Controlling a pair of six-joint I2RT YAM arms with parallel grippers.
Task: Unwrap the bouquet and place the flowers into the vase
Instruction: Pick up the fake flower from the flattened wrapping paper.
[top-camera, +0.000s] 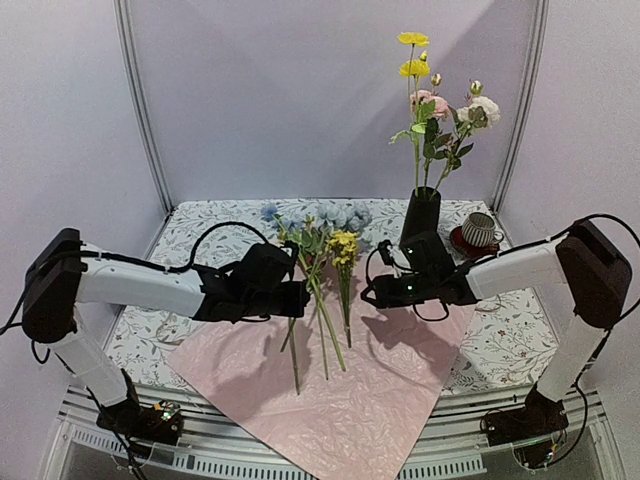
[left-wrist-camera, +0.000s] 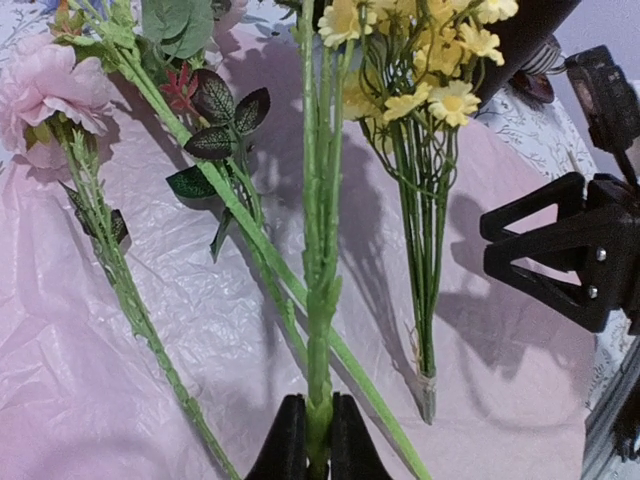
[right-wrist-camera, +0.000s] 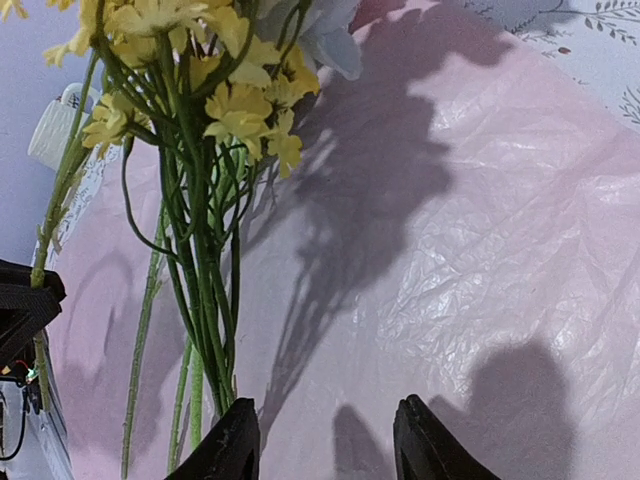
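Observation:
The bouquet is undone: its pink wrapping paper (top-camera: 350, 400) lies spread flat on the table with loose flowers (top-camera: 318, 300) on it. My left gripper (top-camera: 300, 297) (left-wrist-camera: 318, 405) is shut on one thick green stem (left-wrist-camera: 320, 250), partway up its length. A bunch of yellow daisies (top-camera: 343, 245) (left-wrist-camera: 420, 60) (right-wrist-camera: 215, 90) lies just right of that stem. My right gripper (top-camera: 372, 290) (right-wrist-camera: 325, 415) is open over bare paper, with the daisy stems beside its left finger. The black vase (top-camera: 420, 215) stands upright behind it, holding yellow, pink and cream blooms (top-camera: 440, 100).
A pink bloom (left-wrist-camera: 50, 90) and a dark-leaved stem (left-wrist-camera: 215, 140) lie left of the held stem. Pale blue flowers (top-camera: 340, 213) lie at the back. A ribbed cup on a red saucer (top-camera: 480, 232) stands right of the vase. The floral tablecloth (top-camera: 500, 330) surrounds the paper.

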